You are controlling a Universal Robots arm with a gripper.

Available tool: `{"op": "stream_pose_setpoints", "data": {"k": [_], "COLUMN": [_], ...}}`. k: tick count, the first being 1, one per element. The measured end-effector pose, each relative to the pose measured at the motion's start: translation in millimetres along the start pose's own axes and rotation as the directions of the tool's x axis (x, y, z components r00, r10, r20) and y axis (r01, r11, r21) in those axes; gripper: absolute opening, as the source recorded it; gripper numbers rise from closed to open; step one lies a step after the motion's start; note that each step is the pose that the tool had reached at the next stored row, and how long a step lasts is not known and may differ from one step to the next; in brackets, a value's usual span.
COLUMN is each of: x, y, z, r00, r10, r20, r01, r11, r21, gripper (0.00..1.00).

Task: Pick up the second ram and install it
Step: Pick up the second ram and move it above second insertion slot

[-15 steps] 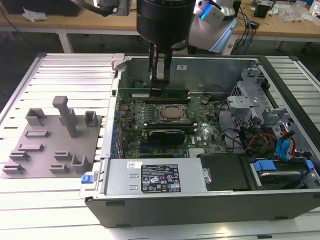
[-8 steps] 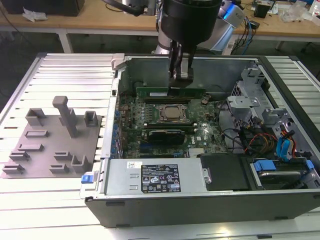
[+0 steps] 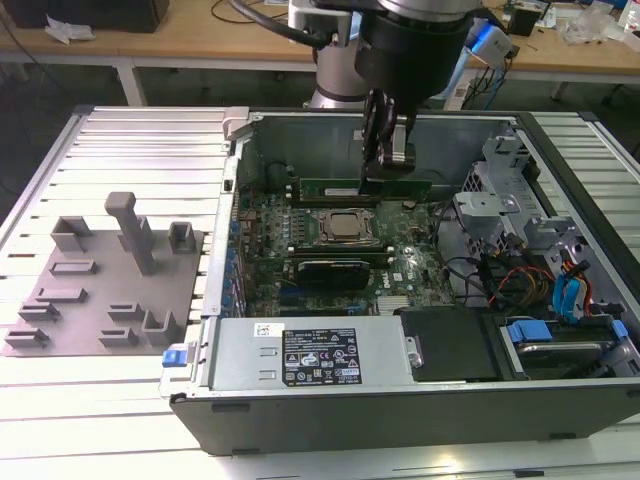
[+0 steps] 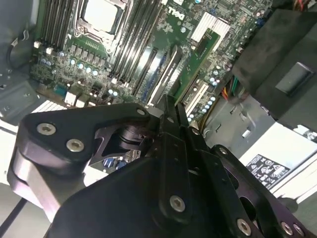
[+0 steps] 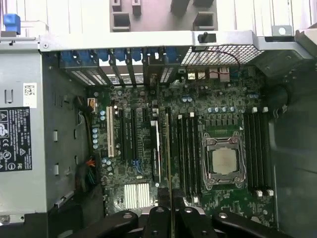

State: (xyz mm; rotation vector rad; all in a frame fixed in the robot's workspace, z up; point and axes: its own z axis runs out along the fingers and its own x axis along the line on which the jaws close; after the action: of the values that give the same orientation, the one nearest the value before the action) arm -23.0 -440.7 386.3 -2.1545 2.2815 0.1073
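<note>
Ext. view, upper centre of frame: gripper (image 3: 388,172) is inside the open PC case (image 3: 400,420), fingers clamped on the second ram (image 3: 330,186). The stick is held level above the motherboard (image 3: 410,262), near the CPU socket (image 3: 345,226); can't tell which slot. First wrist view shows the second ram (image 5: 169,148) edge-on, a thin line along the slots. Second wrist view shows its green face (image 4: 200,57). Case also holds a power supply (image 3: 300,355), lower centre. Gray plate (image 3: 100,300) lies outside on the table (image 3: 120,150), exterior view's left.
</note>
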Motion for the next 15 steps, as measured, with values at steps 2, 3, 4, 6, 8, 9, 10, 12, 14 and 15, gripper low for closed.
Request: {"op": "stream_pose_setpoints", "data": {"k": [2, 3, 4, 6, 8, 9, 10, 12, 14, 15], "x": [-0.8, -1.4, -1.8, -2.3, -2.9, -3.5, -4.2, -6.4, -9.0, -10.3], "y": [-0.2, -0.5, -0.7, -1.0, -1.3, -1.6, -1.8, -2.5, -3.4, -3.9], "z": [4.3, 6.7, 8.7, 10.7, 13.4, 15.5, 17.4, 21.9, 25.9, 28.0], "r00": [1.0000, 1.0000, 1.0000, 1.0000, 1.0000, 1.0000, 1.0000, 1.0000, 1.0000, 1.0000], "r10": [0.000, 0.000, 0.000, 0.000, 0.000, 0.000, 0.000, 0.000, 0.000, 0.000], "r20": [0.0001, 0.0003, 0.0000, 0.0001, 0.0000, 0.0000, 0.0000, 0.0001, -0.0001, 0.0001], "r01": [0.000, 0.000, 0.000, 0.000, 0.000, 0.000, 0.000, 0.000, 0.000, 0.000], "r11": [1.0000, 1.0000, 1.0000, 1.0000, 1.0000, 1.0000, 1.0000, 1.0000, 1.0000, 1.0000], "r21": [-0.0003, -0.0004, -0.0007, -0.0008, -0.0010, -0.0011, -0.0011, -0.0013, -0.0016, -0.0016], "gripper": [0.11, 0.11, 0.11, 0.11, 0.11, 0.11, 0.11, 0.11, 0.11, 0.11]}}
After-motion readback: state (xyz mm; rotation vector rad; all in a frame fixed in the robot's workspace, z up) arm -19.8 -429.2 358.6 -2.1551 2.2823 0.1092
